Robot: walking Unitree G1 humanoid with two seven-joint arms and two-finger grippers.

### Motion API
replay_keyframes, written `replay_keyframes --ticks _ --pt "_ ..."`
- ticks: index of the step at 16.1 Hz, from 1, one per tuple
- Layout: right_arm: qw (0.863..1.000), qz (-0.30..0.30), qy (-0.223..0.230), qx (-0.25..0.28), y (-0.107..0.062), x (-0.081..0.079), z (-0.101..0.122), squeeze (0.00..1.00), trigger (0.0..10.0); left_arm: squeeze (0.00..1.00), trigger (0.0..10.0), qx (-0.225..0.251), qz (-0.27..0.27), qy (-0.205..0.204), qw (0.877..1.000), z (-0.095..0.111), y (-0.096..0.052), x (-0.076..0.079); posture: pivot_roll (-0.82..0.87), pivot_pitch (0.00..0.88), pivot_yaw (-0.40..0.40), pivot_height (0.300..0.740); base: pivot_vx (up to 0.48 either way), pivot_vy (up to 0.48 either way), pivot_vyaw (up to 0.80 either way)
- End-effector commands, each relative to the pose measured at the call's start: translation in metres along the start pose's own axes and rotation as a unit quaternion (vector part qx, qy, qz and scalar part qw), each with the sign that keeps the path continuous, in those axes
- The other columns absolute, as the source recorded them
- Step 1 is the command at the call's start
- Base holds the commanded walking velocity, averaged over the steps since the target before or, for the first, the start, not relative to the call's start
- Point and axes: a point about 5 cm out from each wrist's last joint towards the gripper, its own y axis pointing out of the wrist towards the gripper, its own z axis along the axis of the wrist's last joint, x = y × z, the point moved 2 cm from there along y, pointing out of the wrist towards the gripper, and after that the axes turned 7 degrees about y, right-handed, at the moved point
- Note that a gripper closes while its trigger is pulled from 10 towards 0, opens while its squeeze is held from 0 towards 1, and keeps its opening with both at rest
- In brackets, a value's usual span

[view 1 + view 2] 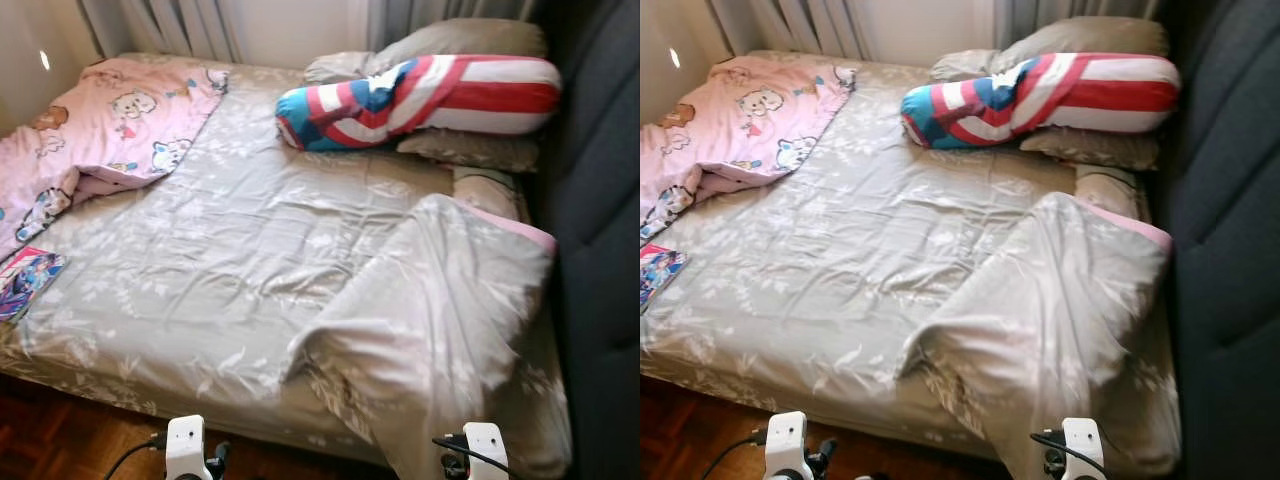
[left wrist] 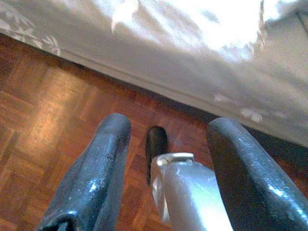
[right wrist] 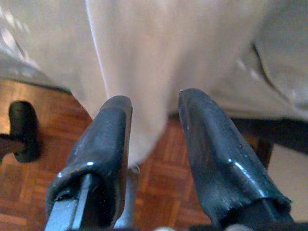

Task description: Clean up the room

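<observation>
Bed (image 1: 230, 260) is taking up most of the head views, covered in a grey leaf-print sheet. A grey duvet (image 1: 440, 330) is lying bunched at about 4 o'clock, its lower edge spilling over the bed's near side and getting cut off by the frame bottom; a pink lining strip is peeking out at its top edge. A pink cartoon blanket (image 1: 110, 125) is sitting crumpled at 10 o'clock, running out of frame on the left. A red, white and blue bolster (image 1: 420, 100) is lying at 1 o'clock across grey pillows (image 1: 470, 40), which it is partly hiding. A colourful book (image 1: 25, 280) is resting at 9 o'clock on the bed edge, partly cropped, cover too small to read. A dark headboard (image 1: 600, 250) is running along the right.

Left claw (image 2: 166, 163) is hanging low over the wood floor (image 2: 43, 110) beside the bed's edge, fingers spread wide, gripping nothing. Right claw (image 3: 154, 139) is hanging in front of the draped duvet, fingers also apart and empty; cloth there is blurred.
</observation>
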Motion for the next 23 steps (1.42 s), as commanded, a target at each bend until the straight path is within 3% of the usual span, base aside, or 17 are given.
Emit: replay_keyframes --ticks 1,5,9,11,16,18,19,20,23 --pt "1.000 -0.006 0.012 -0.007 -0.002 0.003 -0.007 0.00 10.0 0.00 10.0 -0.008 0.001 -0.002 1.000 -0.006 -0.002 -0.002 0.03 0.127 -0.030 0.740 0.262 0.000 0.00" --pt "1.000 -0.007 0.019 -0.001 -0.002 0.003 -0.007 0.00 10.0 0.00 10.0 -0.001 -0.002 0.003 1.000 -0.001 0.000 0.001 0.02 0.124 -0.031 0.740 0.131 0.000 0.00" --pt "0.997 -0.007 0.069 0.042 -0.004 0.003 -0.002 0.00 10.0 0.00 10.0 0.062 -0.016 0.008 0.998 0.026 0.004 0.002 0.01 0.142 -0.034 0.740 0.000 0.000 0.00" --pt "0.995 0.001 0.072 0.061 -0.004 0.002 0.002 0.00 10.0 0.00 10.0 0.109 -0.024 0.015 0.994 0.043 0.005 0.000 0.01 0.148 -0.033 0.740 0.000 0.000 0.00" --pt "0.987 0.007 0.116 0.113 -0.008 0.002 0.009 0.00 10.0 0.00 10.0 0.277 -0.030 0.041 0.960 0.105 -0.010 -0.015 0.00 0.161 -0.034 0.740 0.000 0.000 0.00" --pt "0.983 0.005 0.127 0.129 -0.009 0.003 0.011 0.00 10.0 0.00 10.0 0.329 -0.036 0.038 0.943 0.126 -0.021 -0.009 0.00 0.162 -0.035 0.740 0.000 0.000 0.00" --pt "0.964 0.024 0.105 0.244 -0.005 -0.016 0.080 0.00 10.0 0.00 10.0 0.338 -0.038 0.036 0.940 0.130 -0.023 -0.006 0.00 0.162 -0.036 0.740 0.000 0.000 0.00" --pt "0.946 0.035 0.101 0.306 -0.009 -0.029 0.119 0.00 10.0 0.00 10.0 0.340 -0.040 0.032 0.939 0.131 -0.024 -0.004 0.00 0.163 -0.037 0.740 0.000 0.000 0.00" --pt "0.934 0.036 0.110 0.338 -0.014 -0.034 0.132 0.00 10.0 0.00 10.0 0.332 -0.045 0.028 0.942 0.127 -0.024 0.001 0.00 0.164 -0.039 0.740 0.000 0.320 0.00"
